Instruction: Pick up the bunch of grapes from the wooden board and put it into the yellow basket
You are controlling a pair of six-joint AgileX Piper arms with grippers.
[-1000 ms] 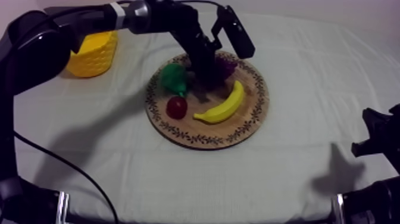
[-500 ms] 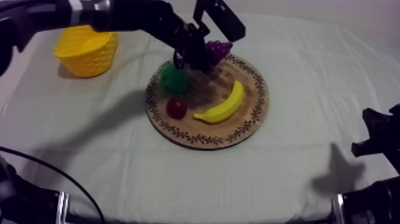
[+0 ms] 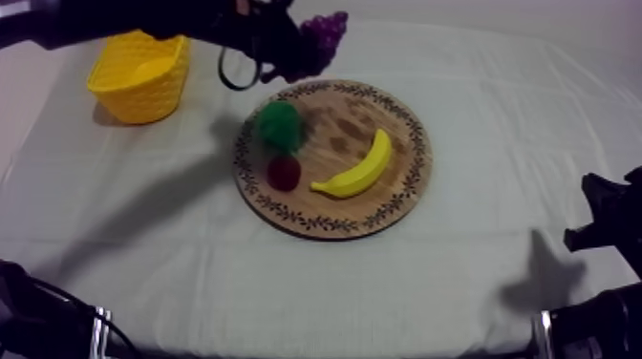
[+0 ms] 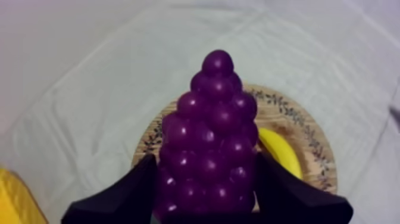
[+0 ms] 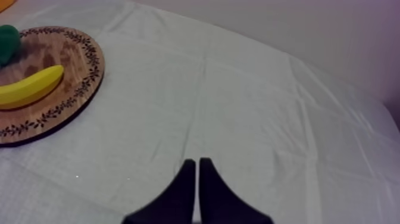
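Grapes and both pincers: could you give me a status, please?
Left pincer shut on grapes, held in the air, off the board. Right pincer shut, idle. Path to basket looks open.

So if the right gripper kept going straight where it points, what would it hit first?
Probably nothing: the right gripper, shut, points out over bare cloth. The wooden board with the banana lies off to the side of that line, though depth is hard to judge.

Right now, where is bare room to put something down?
Bare cloth lies between the board and the near edge, and between the board and the right end effector. The board is free behind the banana. Crowded: pear and small red fruit, close together.
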